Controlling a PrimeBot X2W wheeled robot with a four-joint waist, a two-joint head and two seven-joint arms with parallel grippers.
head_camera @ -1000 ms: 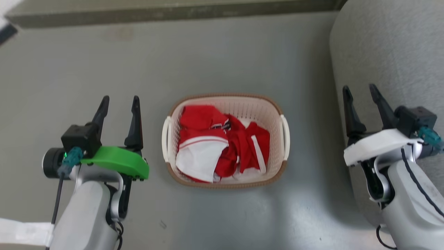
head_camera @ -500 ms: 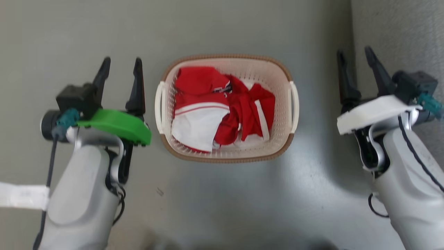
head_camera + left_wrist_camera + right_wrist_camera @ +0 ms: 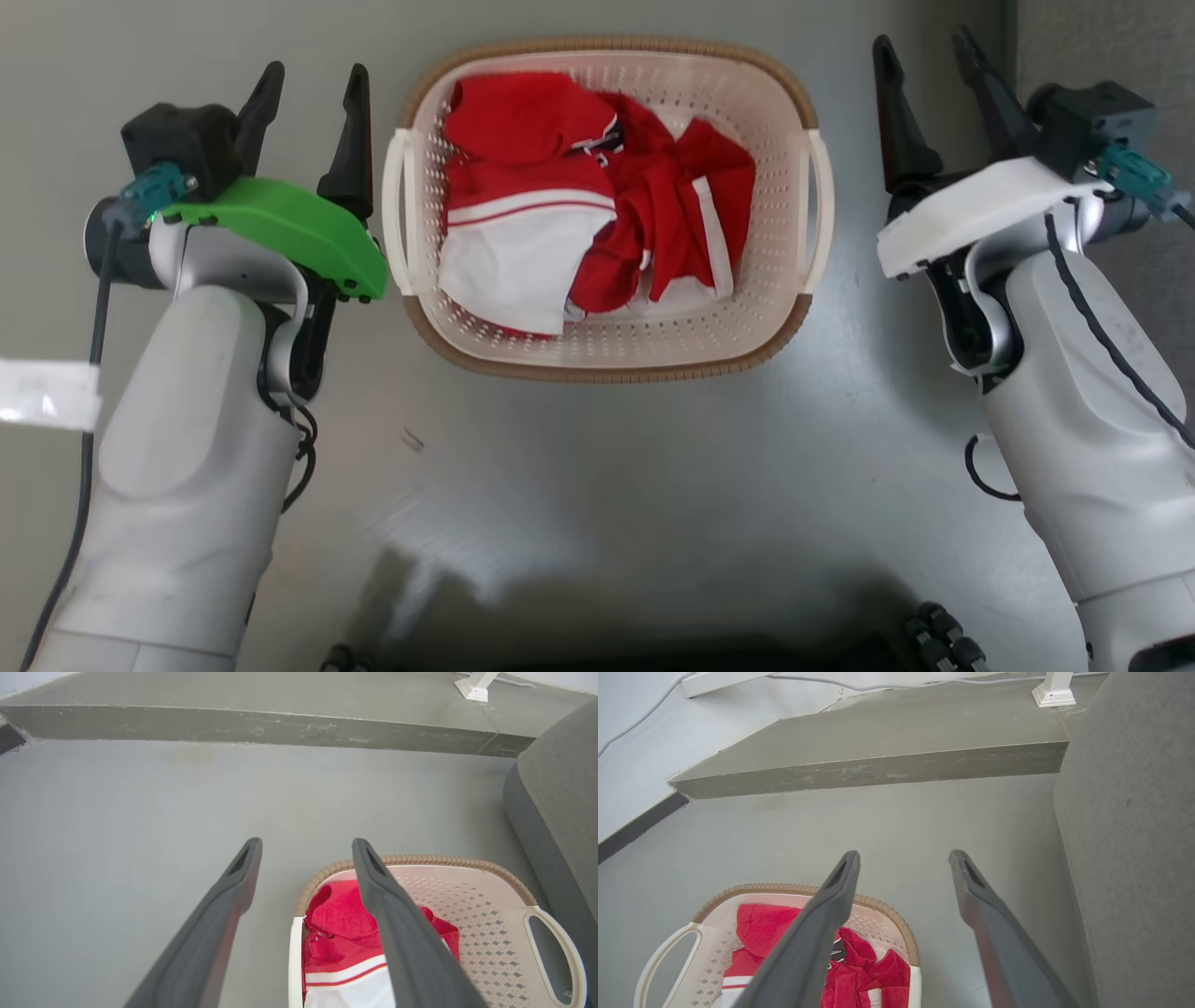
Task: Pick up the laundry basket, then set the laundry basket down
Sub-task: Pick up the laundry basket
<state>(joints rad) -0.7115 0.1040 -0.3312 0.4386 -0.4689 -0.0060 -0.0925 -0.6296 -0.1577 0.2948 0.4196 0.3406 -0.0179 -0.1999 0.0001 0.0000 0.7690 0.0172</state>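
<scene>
The laundry basket point(image 3: 607, 371) stands on the floor point(image 3: 597, 485) between the left gripper point(image 3: 314, 75) and the right gripper point(image 3: 920, 39), both spread apart and holding nothing.

Even soft daylight, glare on floor point(image 3: 523, 523), dark shadow below, sharp focus

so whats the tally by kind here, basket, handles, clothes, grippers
laundry basket: 1
handles: 2, left handle and right handle
clothes heap, red and white: 1, pieces not countable
grippers: 2, left gripper and right gripper, jaws open
total: 6
</scene>
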